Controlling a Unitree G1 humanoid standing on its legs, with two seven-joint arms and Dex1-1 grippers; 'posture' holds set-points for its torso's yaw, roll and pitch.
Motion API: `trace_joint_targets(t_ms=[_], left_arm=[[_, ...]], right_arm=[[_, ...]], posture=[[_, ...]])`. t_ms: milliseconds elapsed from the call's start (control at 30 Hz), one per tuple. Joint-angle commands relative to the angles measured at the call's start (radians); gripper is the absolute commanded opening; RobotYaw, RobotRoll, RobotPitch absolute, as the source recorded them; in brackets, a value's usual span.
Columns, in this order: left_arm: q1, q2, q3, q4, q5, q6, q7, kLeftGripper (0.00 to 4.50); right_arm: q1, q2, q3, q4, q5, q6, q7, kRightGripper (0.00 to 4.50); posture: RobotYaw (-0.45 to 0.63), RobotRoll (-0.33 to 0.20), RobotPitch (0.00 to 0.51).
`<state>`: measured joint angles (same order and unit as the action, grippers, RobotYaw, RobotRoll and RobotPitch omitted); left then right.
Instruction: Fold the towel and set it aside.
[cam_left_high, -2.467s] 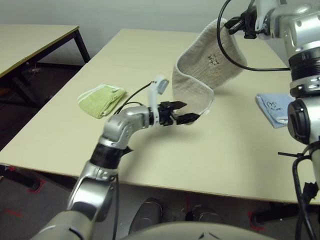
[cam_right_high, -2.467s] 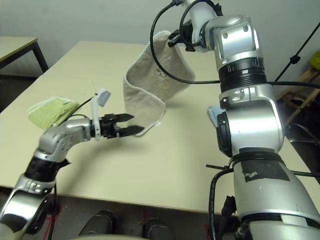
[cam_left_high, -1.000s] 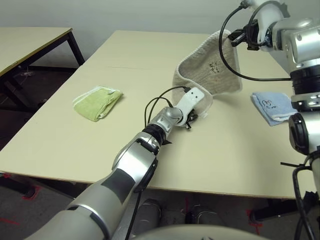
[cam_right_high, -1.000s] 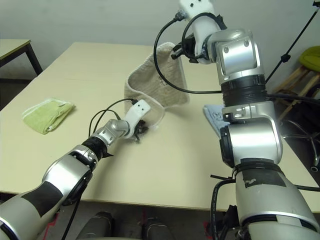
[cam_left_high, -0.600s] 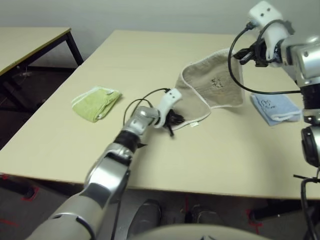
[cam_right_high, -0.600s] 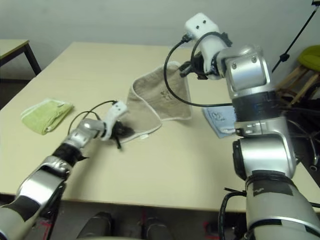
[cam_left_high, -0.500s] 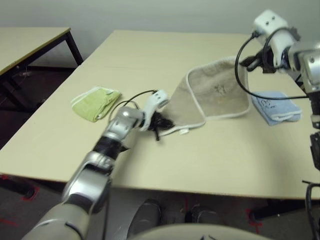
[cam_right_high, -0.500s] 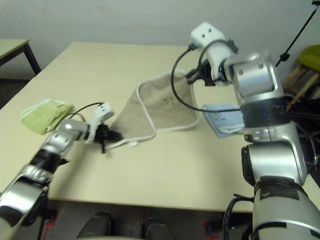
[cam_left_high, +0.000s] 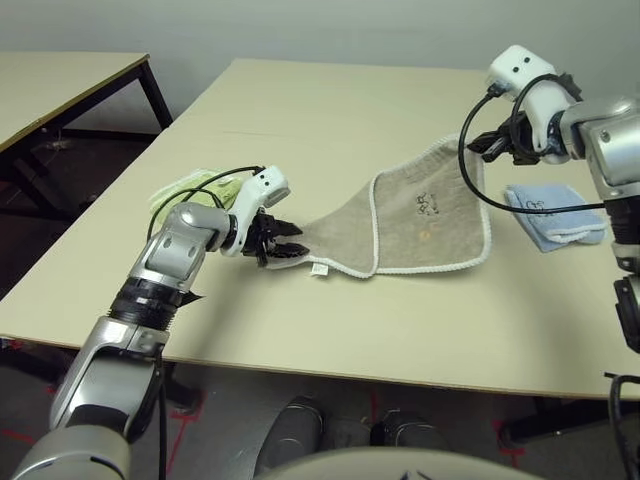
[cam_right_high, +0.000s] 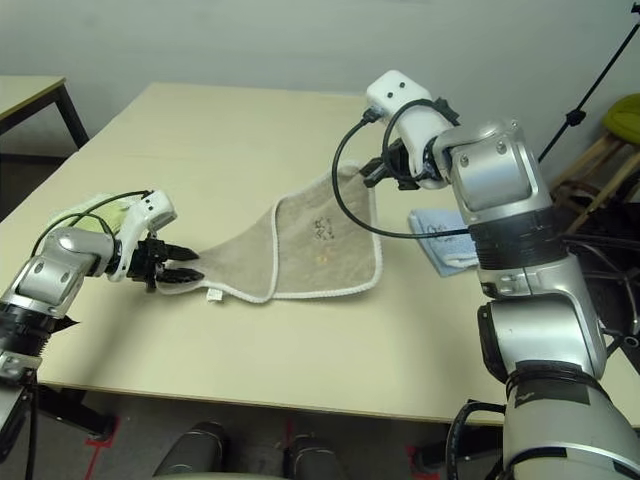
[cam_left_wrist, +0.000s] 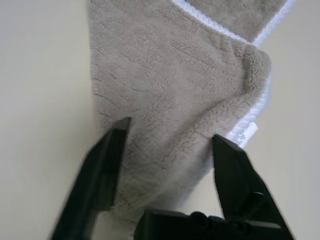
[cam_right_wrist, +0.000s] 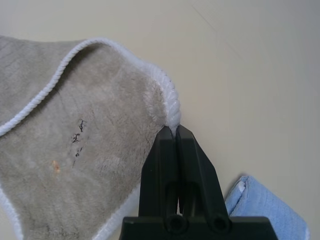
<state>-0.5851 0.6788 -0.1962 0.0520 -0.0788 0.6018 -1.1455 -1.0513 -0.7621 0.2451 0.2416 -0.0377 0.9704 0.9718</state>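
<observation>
Head views: beige-brown terry towel w/ white stitched edging (cam_left_high: 420, 220) lies spread mid light wooden table (cam_left_high: 330, 110), betw yellow-green folded cloth (cam_left_high: 185, 190) & light blue folded cloth (cam_left_high: 555, 215). L gripper (cam_left_high: 283, 242) at its near-left corner, R gripper (cam_right_high: 372, 172) at far-right corner.

L wrist: jaws wide apart, towel corner lying between them, not pinched.

R wrist: jaws clamped tight on white edging.

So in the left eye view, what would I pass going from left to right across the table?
Yellow-green folded cloth → left pincer, open at the towel's corner → beige towel → right pincer, pinching its far corner → light blue folded cloth.
</observation>
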Motion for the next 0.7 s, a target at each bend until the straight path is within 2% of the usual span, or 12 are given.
trace_joint_targets(t_ms=[33,167,267,467,700], left_arm=[[-0.009,-0.042,-0.015,-0.18,-0.06,0.118,0.031,4.47],[0.011,-0.064,-0.131,-0.333,-0.044,0.201,0.068,4.47],[0.01,-0.11,-0.158,-0.364,-0.055,0.26,0.128,4.47],[0.051,-0.161,-0.282,-0.281,0.047,0.175,0.248,4.47],[0.069,-0.18,-0.31,-0.181,0.115,0.111,0.327,4.47]], right_arm=[[0.003,0.005,-0.003,-0.008,0.005,0.012,-0.023,0.0],[0.004,0.004,0.0,-0.009,0.008,0.018,-0.029,0.0],[0.0,0.0,0.003,-0.017,0.012,0.027,-0.027,0.0],[-0.007,-0.008,0.004,-0.03,0.014,0.035,-0.025,0.0],[0.005,-0.028,-0.011,-0.075,0.027,0.058,-0.03,0.0]], posture=[[0.14,0.0,0.101],[0.13,0.0,0.12],[0.13,0.0,0.128],[0.11,0.0,0.13],[0.08,0.0,0.117]])
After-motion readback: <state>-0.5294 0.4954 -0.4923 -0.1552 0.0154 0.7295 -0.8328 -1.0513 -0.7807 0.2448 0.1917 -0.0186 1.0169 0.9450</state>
